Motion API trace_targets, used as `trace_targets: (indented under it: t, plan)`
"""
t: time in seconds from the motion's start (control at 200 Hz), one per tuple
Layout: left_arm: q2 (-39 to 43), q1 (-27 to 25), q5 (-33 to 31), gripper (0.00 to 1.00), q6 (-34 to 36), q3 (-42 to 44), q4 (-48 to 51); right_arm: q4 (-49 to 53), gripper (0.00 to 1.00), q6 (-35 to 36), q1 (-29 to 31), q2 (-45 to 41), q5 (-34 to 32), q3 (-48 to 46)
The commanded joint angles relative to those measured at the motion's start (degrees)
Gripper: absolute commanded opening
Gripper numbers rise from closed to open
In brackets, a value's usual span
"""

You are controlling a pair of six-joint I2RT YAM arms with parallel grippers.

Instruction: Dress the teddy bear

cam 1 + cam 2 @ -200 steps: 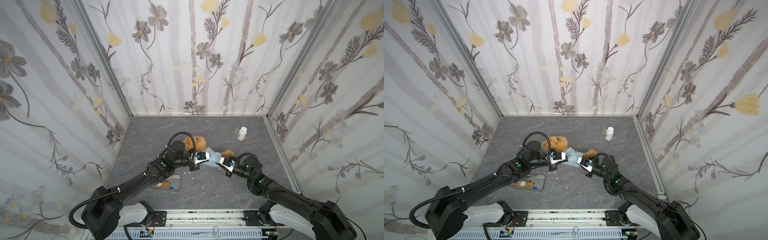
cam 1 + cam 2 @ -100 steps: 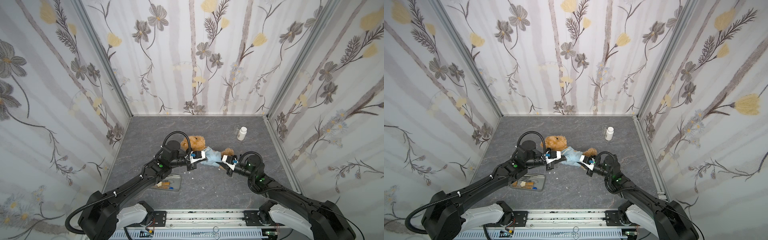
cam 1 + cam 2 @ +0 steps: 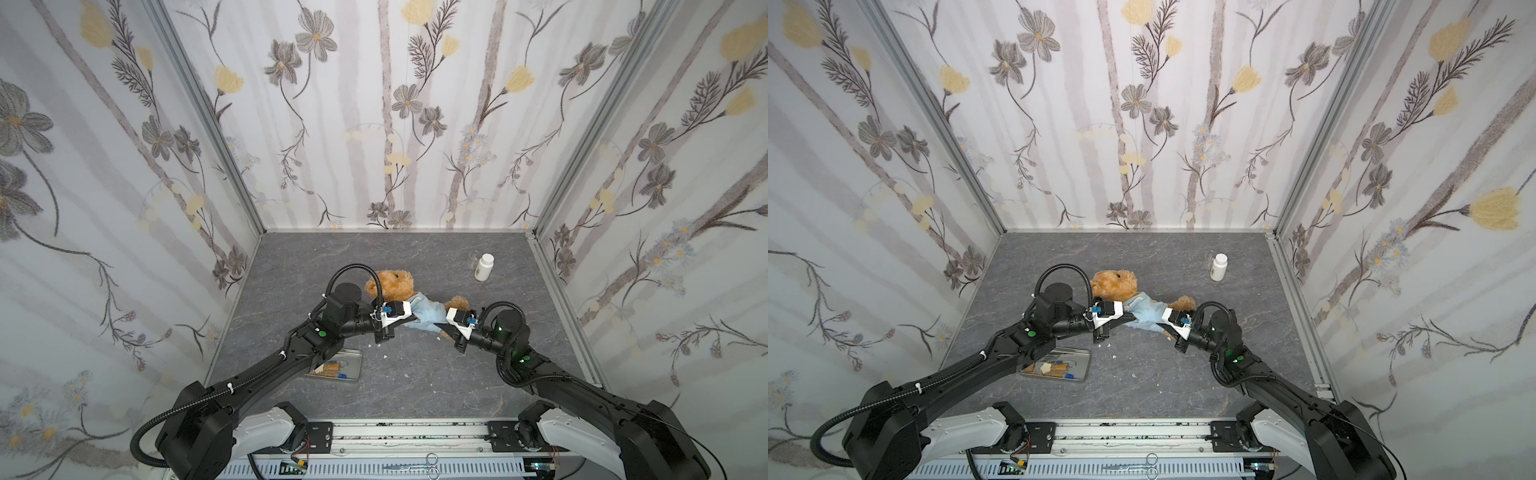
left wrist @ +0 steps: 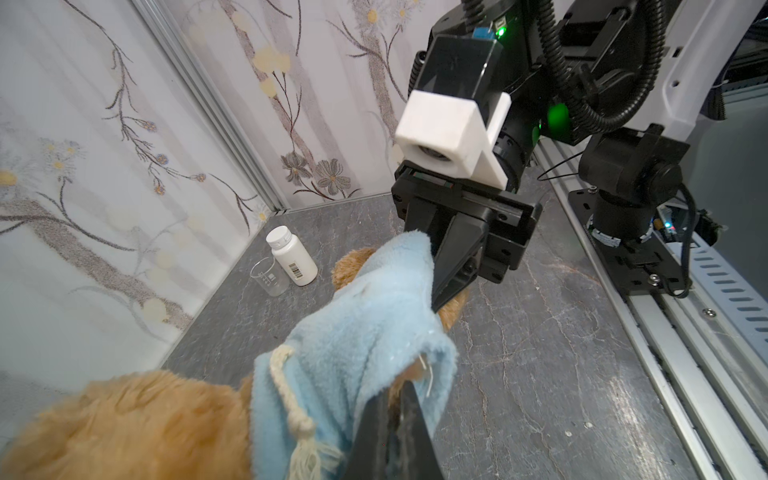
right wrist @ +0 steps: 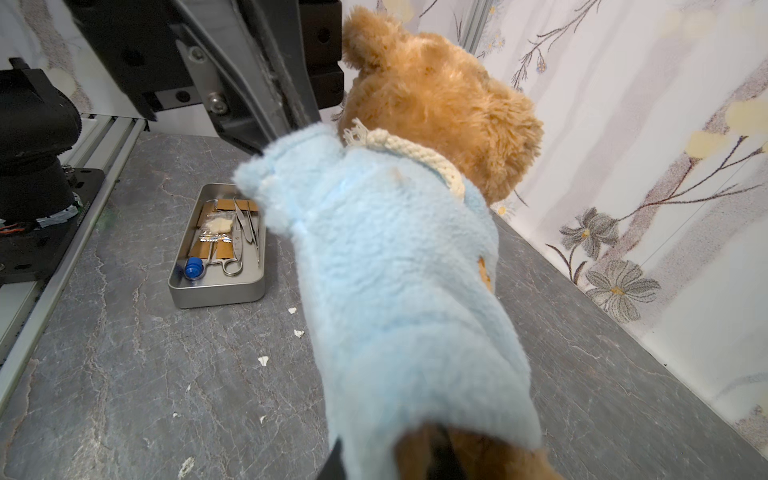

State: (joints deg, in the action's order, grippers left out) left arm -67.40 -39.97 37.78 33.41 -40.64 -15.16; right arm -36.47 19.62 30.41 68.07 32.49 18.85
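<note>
The golden-brown teddy bear [image 3: 392, 284] lies on the grey floor in both top views, head to the left [image 3: 1115, 282], its body inside a light blue fleece shirt [image 3: 428, 313]. My left gripper [image 4: 397, 399] is shut on the end of the shirt's sleeve [image 5: 257, 170], where brown fur shows in the opening. My right gripper [image 5: 386, 457] is shut on the shirt's hem [image 4: 411, 253], one finger outside the fleece and one under it against the bear's fur. The shirt is stretched between the two grippers [image 3: 409, 322] [image 3: 442, 328]. A cream cord [image 5: 415, 153] runs round the collar.
A white bottle [image 3: 483, 267] and a small clear beaker [image 3: 473, 259] stand at the back right. An open metal tray [image 3: 351, 370] of tools lies under my left arm. White scraps [image 5: 262, 360] dot the floor. Papered walls close three sides, and a rail with scissors [image 3: 415, 457] runs along the front.
Both grippers keep their hold on the shirt. The left arm has drawn back a little to the left, and the right gripper has edged slightly toward the back; the bear has barely moved.
</note>
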Motion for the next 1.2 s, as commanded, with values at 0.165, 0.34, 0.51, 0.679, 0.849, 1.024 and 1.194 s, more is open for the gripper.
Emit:
trace_targets:
  t: [0.165,0.34,0.51,0.679,0.849,1.024,1.194]
  plan:
    - [-3.7,-3.8,-13.8,0.13,4.7,-2.6,-0.9,-3.0,0.0,-0.3,2.0,0.7,-0.9,2.2]
    - [-4.5,-4.7,-16.2,0.29,2.1,-3.8,-1.7,-1.8,0.0,0.8,3.1,1.0,-1.8,2.4]
    - [-4.5,-4.8,-15.4,0.37,-1.2,-3.8,-4.8,-0.3,0.0,2.3,3.6,1.7,-2.2,2.9]
    - [-4.5,-4.8,-14.0,0.36,-2.7,-4.7,-5.4,1.1,0.0,4.7,4.5,1.9,-2.9,3.2]
    - [-4.5,-4.1,-11.8,0.34,-3.8,-5.0,-5.1,3.0,0.0,8.9,5.7,1.5,-4.6,3.0]
    - [-7.3,-3.8,-8.6,0.44,-1.7,-7.3,1.8,6.3,0.0,13.2,7.0,0.8,-7.2,3.9]
    - [-8.8,-3.8,-6.8,0.45,-1.6,-8.3,3.4,5.2,0.0,13.9,8.1,0.7,-7.0,4.2]
